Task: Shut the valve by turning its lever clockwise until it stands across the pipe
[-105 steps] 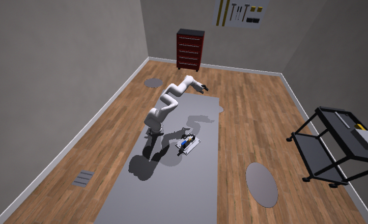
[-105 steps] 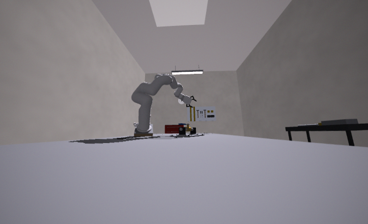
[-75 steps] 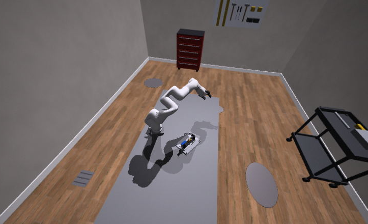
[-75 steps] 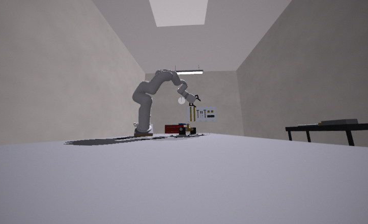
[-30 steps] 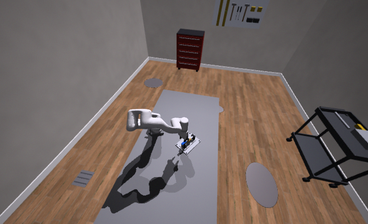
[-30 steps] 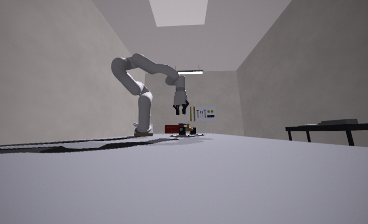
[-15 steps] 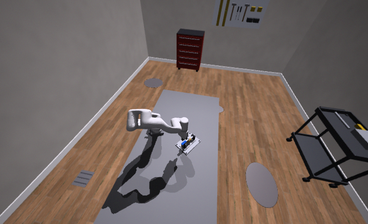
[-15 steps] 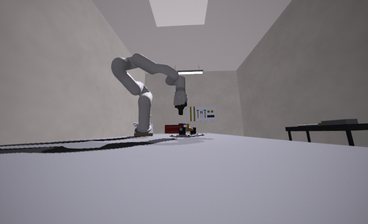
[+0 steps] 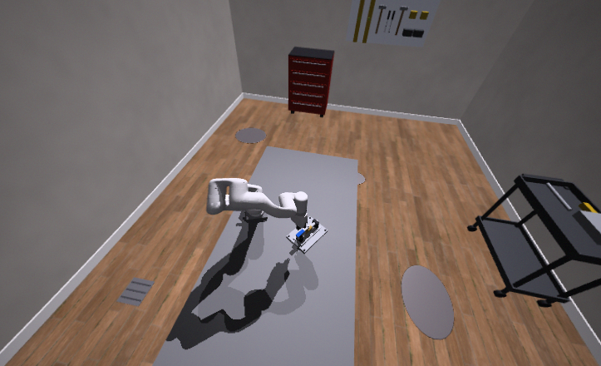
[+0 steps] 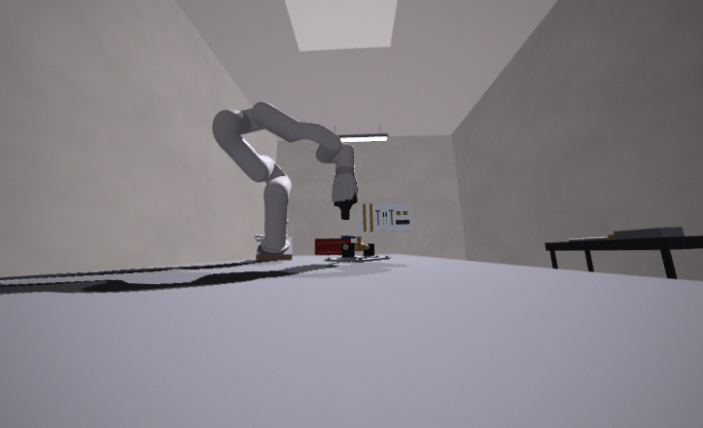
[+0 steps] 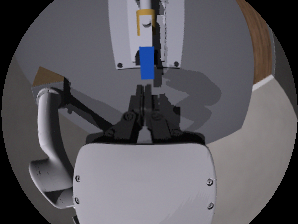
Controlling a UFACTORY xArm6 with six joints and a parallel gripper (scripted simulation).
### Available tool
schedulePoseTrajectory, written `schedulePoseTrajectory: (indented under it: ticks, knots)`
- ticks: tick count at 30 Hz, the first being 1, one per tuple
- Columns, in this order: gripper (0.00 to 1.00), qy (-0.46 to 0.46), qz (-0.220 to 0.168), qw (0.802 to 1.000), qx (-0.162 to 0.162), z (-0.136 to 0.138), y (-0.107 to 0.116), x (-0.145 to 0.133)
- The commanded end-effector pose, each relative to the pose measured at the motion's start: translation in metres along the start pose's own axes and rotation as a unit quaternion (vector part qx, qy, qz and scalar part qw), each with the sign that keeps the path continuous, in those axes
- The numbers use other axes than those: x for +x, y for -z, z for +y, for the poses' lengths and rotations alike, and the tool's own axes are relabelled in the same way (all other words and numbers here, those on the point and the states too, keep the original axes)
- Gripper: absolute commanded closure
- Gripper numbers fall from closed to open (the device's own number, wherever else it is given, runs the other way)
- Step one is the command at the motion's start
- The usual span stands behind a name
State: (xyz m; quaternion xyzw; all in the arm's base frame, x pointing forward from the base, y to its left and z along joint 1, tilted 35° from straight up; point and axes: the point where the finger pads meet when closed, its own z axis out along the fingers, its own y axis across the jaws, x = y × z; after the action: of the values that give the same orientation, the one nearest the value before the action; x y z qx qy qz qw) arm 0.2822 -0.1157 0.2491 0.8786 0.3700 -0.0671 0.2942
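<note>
The valve sits on a light grey plate [image 9: 307, 234] on the grey table; the plate also shows in the wrist view [image 11: 147, 28]. Its blue lever [image 11: 147, 63] lies along the pipe [image 11: 144, 19], which has a brass-coloured part. In the top view the lever [image 9: 300, 233] is a small blue strip. My gripper [image 11: 144, 94] hangs above the valve with its fingers shut together on nothing. In the exterior view the gripper [image 10: 344, 212] is well above the valve [image 10: 356, 248], clear of it.
A red drawer cabinet [image 9: 310, 81] stands at the far wall under a tool board [image 9: 392, 20]. A black cart [image 9: 561, 232] stands at the right. The arm's base [image 9: 252, 213] is on the table to the left of the valve.
</note>
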Motion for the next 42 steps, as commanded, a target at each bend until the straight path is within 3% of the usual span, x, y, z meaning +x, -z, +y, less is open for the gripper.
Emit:
schedulePoseTrajectory:
  ticks: [1, 7, 8, 42]
  knots:
    - [1.00, -0.001, 0.001, 1.000, -0.001, 0.0009, 0.0009, 0.0002]
    - [1.00, -0.001, 0.001, 1.000, -0.001, 0.0009, 0.0009, 0.0002]
    - [0.32, -0.001, 0.001, 1.000, -0.001, 0.0009, 0.0009, 0.0002]
    - [0.32, -0.001, 0.001, 1.000, -0.001, 0.0009, 0.0009, 0.0002]
